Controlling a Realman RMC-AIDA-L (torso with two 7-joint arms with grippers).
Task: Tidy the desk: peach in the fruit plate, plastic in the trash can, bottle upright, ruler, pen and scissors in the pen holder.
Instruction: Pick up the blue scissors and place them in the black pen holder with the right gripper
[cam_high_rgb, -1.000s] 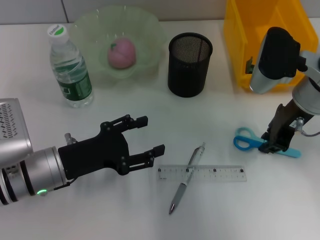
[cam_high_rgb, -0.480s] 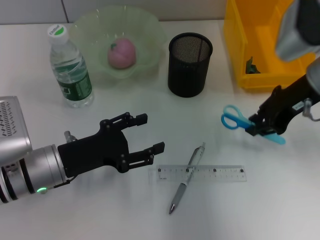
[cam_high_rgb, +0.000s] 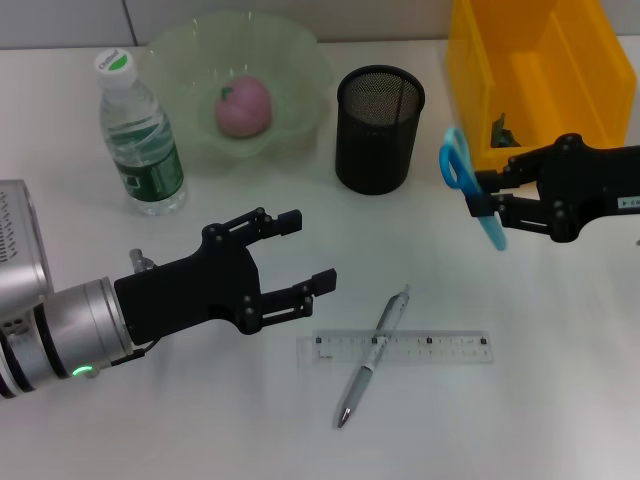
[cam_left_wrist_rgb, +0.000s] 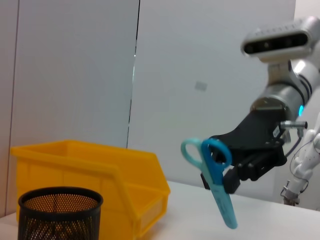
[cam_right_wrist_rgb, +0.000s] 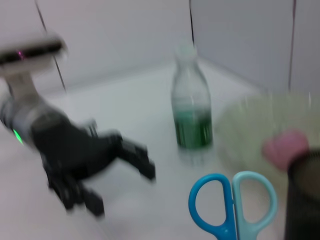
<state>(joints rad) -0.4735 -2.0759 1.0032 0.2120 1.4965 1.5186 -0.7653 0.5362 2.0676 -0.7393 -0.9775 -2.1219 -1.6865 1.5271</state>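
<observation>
The scissors (cam_high_rgb: 468, 190) are being held in the air by the right gripper (cam_high_rgb: 487, 199), whose fingers are closed on the blades; the blue handles are pointing up, beside the pen holder (cam_high_rgb: 379, 128) and in front of the yellow trash can (cam_high_rgb: 470, 90). In the left wrist view the scissors (cam_left_wrist_rgb: 214, 175) are being shown hanging tilted from the right gripper (cam_left_wrist_rgb: 231, 175), clear of the table (cam_left_wrist_rgb: 260, 215). The left gripper (cam_high_rgb: 303, 253) is being held low over the table (cam_high_rgb: 560, 400) with its fingers spread apart and nothing between them. The pen (cam_high_rgb: 373, 357) is being shown lying across the ruler (cam_high_rgb: 395, 347), just beside that gripper's fingertips. The peach (cam_high_rgb: 245, 106) is being shown in the fruit plate (cam_high_rgb: 300, 60), and the bottle (cam_high_rgb: 139, 136) standing upright next to the plate. Something dark is lying in the trash can; what it is cannot be told.
</observation>
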